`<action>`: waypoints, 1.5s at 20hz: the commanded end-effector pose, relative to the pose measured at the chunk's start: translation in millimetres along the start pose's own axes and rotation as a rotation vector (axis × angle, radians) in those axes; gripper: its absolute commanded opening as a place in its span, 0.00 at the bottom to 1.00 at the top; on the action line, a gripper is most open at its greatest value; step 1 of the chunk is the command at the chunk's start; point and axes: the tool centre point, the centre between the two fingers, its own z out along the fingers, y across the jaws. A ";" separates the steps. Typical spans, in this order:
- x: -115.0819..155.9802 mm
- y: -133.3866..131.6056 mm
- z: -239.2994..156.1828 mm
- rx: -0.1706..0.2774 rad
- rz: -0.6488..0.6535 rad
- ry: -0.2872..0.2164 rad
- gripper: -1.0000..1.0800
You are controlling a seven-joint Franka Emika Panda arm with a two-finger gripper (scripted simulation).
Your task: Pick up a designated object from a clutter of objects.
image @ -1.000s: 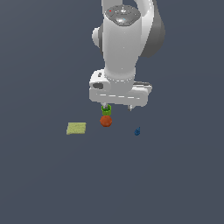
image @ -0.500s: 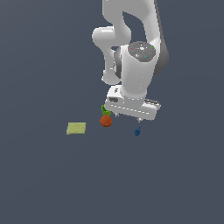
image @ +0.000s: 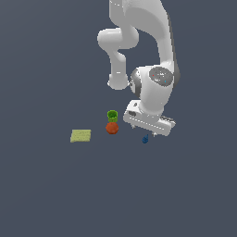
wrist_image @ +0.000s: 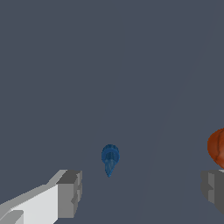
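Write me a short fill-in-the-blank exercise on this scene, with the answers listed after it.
1. In the wrist view, the small blue piece lies between the tool's two fingers, whose jaws stand ____.
2. The ball touching the green cup is coloured ____.
3. The flat yellow-green square lies on the exterior view's ____ side of the ball.
4. The number of loose items on the floor is ____.

Missing words: open; orange-red; left; four.

The dark blue piece (wrist_image: 110, 159), orange-red ball (image: 112, 128), green cup (image: 112, 115) and yellow-green square (image: 81, 135) sit on a plain slate-grey bench (image: 55, 194) under a white arm (image: 139, 37).
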 end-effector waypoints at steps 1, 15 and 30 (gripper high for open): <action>-7.4 -7.0 12.6 0.003 0.030 0.001 0.96; -26.1 -21.3 40.0 0.008 0.091 0.000 0.96; -27.0 -21.8 88.4 0.009 0.093 0.001 0.96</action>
